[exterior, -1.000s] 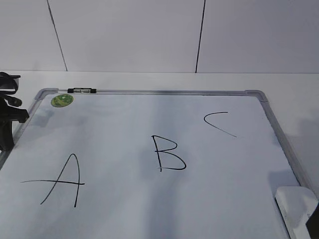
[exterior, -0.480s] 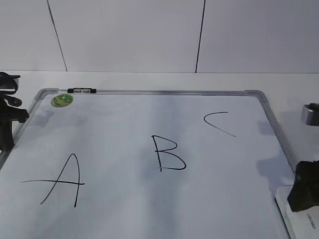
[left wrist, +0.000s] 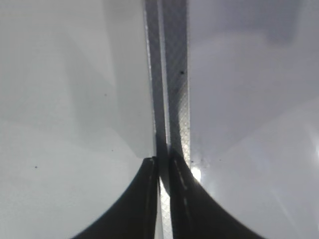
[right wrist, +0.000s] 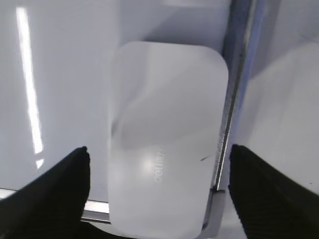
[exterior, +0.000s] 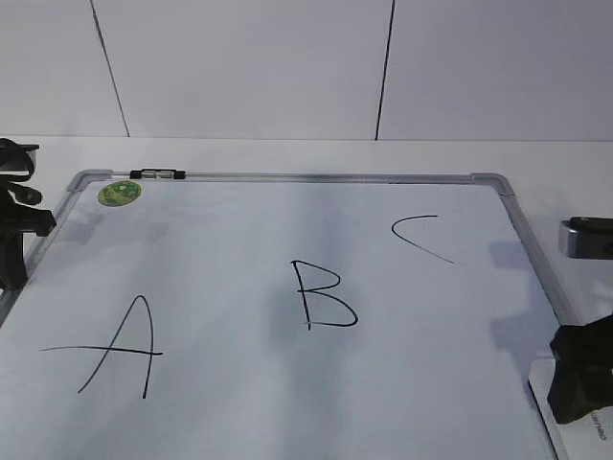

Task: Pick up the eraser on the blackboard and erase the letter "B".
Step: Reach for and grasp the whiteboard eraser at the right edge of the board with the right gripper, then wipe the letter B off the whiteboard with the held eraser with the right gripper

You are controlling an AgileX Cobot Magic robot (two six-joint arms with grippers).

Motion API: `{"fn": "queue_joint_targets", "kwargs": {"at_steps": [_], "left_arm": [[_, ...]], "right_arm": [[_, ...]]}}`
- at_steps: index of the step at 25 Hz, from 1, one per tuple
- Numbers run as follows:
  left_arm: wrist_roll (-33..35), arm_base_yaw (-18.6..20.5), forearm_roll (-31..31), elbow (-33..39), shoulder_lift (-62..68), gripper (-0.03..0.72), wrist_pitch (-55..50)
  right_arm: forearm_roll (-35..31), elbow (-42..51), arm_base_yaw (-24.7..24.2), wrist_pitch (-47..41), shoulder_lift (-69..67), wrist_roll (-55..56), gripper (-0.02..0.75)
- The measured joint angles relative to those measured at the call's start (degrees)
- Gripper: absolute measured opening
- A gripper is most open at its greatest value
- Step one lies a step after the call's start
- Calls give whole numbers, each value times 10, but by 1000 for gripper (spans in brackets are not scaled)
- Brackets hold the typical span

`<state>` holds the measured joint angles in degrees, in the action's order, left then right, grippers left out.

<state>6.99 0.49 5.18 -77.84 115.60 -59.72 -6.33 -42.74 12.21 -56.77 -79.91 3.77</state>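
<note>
The blackboard [exterior: 287, 240] is a white dry-erase board with a silver frame and a green sticker [exterior: 119, 193]. The letter "B" [exterior: 323, 296] is drawn in black at its middle, between an "A" [exterior: 120, 350] and a "C" [exterior: 420, 236]. The eraser [right wrist: 167, 134], a white rounded block with grey lettering, lies at the board's front right corner [exterior: 582, 433]. My right gripper [right wrist: 158, 164] is open, its fingers wide on either side of the eraser, above it [exterior: 579, 374]. My left gripper [left wrist: 163, 164] is shut over the board's left frame edge [exterior: 14, 240].
A white table surrounds the board, with a white panelled wall behind. A small black and silver clip [exterior: 157, 174] sits on the top frame. The frame rail [right wrist: 234, 99] runs right beside the eraser.
The right arm came in from the lower right and now sits over the eraser, covering most of it in the exterior view. The left arm has not moved.
</note>
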Motion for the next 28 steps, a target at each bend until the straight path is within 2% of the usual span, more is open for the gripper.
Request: {"fn": "queue_joint_targets", "kwargs": {"at_steps": [23, 28], "left_arm": [[0, 0, 2, 0, 0, 29, 8], [0, 0, 2, 0, 0, 29, 9]], "right_arm": [[-4, -4, 0, -3, -96, 13, 678], [-5, -15, 0, -6, -96, 18, 608]]}}
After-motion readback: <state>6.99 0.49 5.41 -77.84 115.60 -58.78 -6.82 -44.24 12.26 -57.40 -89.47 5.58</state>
